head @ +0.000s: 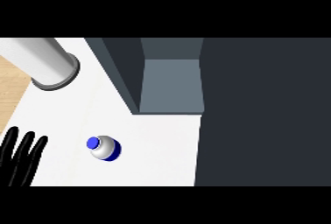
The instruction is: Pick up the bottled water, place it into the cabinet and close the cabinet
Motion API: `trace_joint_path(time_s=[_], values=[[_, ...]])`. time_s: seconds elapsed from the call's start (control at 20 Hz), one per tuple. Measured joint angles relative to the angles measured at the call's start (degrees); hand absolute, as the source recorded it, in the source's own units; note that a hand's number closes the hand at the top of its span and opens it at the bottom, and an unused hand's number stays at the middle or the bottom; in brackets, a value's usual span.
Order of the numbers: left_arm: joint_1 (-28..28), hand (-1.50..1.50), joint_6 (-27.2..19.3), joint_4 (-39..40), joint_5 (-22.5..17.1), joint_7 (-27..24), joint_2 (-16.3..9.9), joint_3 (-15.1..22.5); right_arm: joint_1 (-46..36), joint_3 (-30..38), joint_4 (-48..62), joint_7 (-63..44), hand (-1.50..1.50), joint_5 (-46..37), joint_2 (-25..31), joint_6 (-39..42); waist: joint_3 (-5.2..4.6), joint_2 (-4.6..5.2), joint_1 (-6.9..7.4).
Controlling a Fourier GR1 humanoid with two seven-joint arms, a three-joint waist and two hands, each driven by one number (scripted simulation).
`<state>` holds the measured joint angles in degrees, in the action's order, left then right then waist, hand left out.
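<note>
White table (77, 113); bottle (104, 148) silver-grey with a blue cap and blue band; left of the bottle a black hand (22, 159); cabinet (258, 109) dark slate, paler grey inside

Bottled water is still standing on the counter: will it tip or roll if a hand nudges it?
The bottled water stands upright on a narrow round base, so a high nudge would probably tip it. Its round body would then likely roll across the white counter. Its smooth grey side may be slippery.
</note>
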<state>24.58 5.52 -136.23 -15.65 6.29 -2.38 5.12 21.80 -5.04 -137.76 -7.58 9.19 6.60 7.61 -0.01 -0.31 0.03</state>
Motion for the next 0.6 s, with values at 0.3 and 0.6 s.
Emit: trace_joint_path(time_s=[0.3,0.6], values=[[8.4,-1.5,3.6,-0.7,-0.9,-1.7,-0.4,-0.9,6.7,0.4,-1.3,2.4,-1.5,0.4,0.2,3.2,0.0,-0.09,0.09],[13.2,-1.5,6.1,-0.7,-1.1,-4.1,0.2,-1.1,11.1,0.0,-2.1,4.3,-1.5,0.3,-0.2,4.8,-0.01,-0.08,0.01]])
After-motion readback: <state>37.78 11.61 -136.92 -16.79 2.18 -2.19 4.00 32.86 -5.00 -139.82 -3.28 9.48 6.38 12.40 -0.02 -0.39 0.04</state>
